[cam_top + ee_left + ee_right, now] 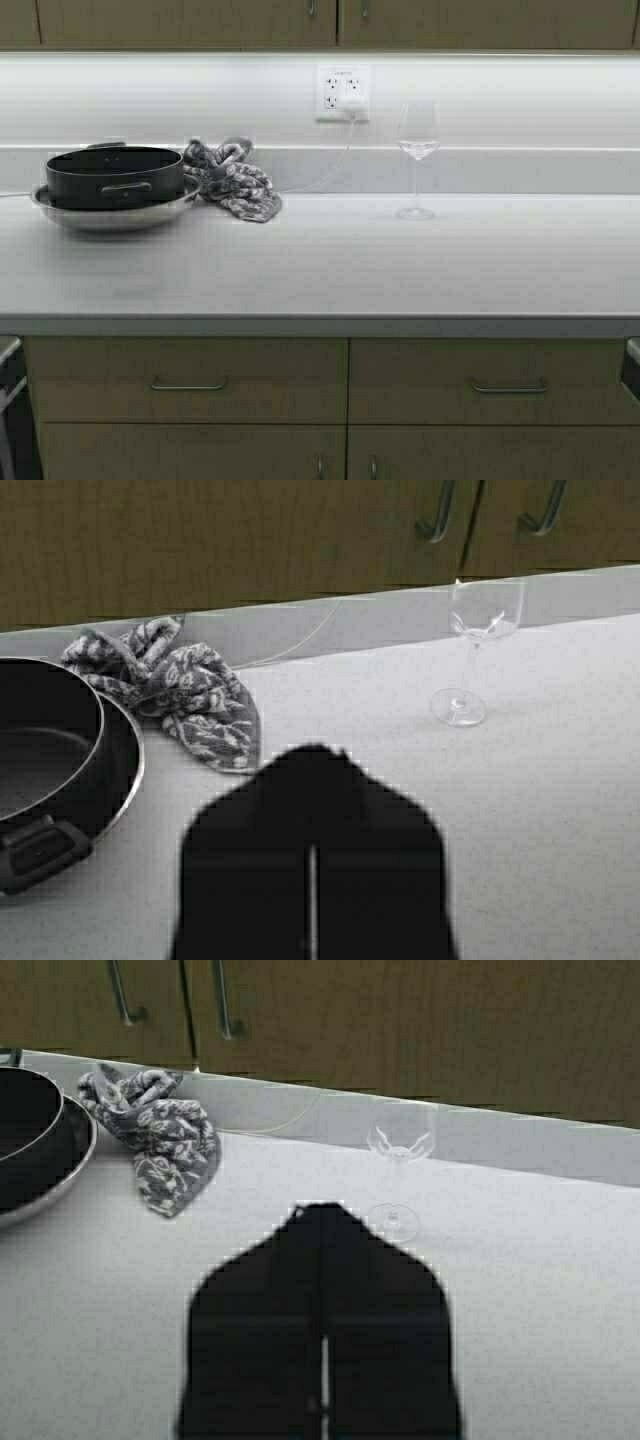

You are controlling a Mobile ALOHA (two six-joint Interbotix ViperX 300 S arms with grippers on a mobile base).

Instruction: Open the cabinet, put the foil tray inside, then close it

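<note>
Pale grey countertop (330, 270) fills the middle of the high view, running the full width of the frame, with a white backsplash behind it and tan base drawers (188, 382) with metal pulls below. Along the very top edge sits the cabinet (200, 20), its two tan doors shut and meeting near the upper centre, where the ends of the slim bar handles (311, 8) just show. At the left of the frame a black pot (114, 175) rests inside a round steel bowl (115, 212), and a crumpled grey patterned cloth (232, 180) lies just beside it to the right. A wall outlet (343, 93) sits at upper centre with a thin cable running down to the counter, and an upright wine glass (417, 160) stands right of centre. No foil tray appears in any view. Neither arm shows in the high view. Each wrist view shows its own gripper low in the frame, the left gripper (312, 855) and the right gripper (323, 1335), both hanging above the counter with fingers pressed together and holding nothing.
</note>
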